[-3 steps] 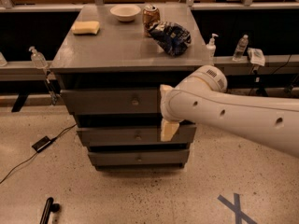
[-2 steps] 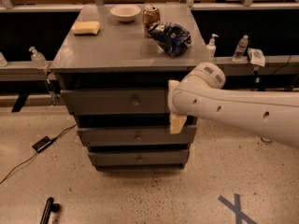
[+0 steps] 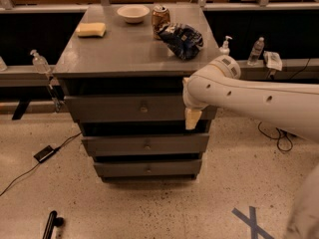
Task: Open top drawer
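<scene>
Here, the wide, flat-fronted grey top drawer (image 3: 109, 108), with one small round brass-coloured knob (image 3: 143, 106) at its centre, sits just under the front edge of the grey cabinet top (image 3: 124, 49). The cream-tipped gripper (image 3: 192, 118) of the white arm (image 3: 249, 96) hangs at the drawer's right edge; it is fully open.

Cabinet top (image 3: 124, 54) bearing a yellow sponge (image 3: 91, 30) at rear left, a white bowl (image 3: 133, 13) at rear centre, a soda can (image 3: 160, 18) just right of the bowl, and a dark blue snack bag (image 3: 182, 40) touching the can's right side. The gripper (image 3: 192, 118) hangs before the cabinet's right front. Side ledges: a pump bottle (image 3: 40, 62) at left; a second pump bottle (image 3: 225, 45) and a water bottle (image 3: 256, 50) at right. Speckled floor (image 3: 149, 208): a black cabled device (image 3: 45, 153), possibly a power adapter, and a blue tape cross (image 3: 251, 222).
</scene>
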Controlling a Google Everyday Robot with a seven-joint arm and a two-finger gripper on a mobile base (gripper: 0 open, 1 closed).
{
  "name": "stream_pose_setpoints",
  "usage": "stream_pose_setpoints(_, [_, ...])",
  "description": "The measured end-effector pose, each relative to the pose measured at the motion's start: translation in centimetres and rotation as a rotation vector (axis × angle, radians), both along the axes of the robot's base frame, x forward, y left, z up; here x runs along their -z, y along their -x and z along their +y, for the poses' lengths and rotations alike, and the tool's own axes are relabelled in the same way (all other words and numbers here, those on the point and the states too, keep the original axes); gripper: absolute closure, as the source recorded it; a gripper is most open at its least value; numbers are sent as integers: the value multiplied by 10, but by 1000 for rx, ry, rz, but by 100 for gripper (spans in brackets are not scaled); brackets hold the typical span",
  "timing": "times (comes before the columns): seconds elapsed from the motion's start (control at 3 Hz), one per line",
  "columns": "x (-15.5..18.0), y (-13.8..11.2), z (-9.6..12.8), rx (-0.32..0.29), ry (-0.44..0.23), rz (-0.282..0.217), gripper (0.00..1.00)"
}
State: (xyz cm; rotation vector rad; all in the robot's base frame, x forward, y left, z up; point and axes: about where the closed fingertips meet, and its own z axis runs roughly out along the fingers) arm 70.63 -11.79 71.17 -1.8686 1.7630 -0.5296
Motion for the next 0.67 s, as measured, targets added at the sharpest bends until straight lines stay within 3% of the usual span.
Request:
stream_pose_setpoints(0.33, [31,-34,-2,-39,10,75,0])
stream_pose_setpoints(0.67, [49,-50,0,-61,29,108,0])
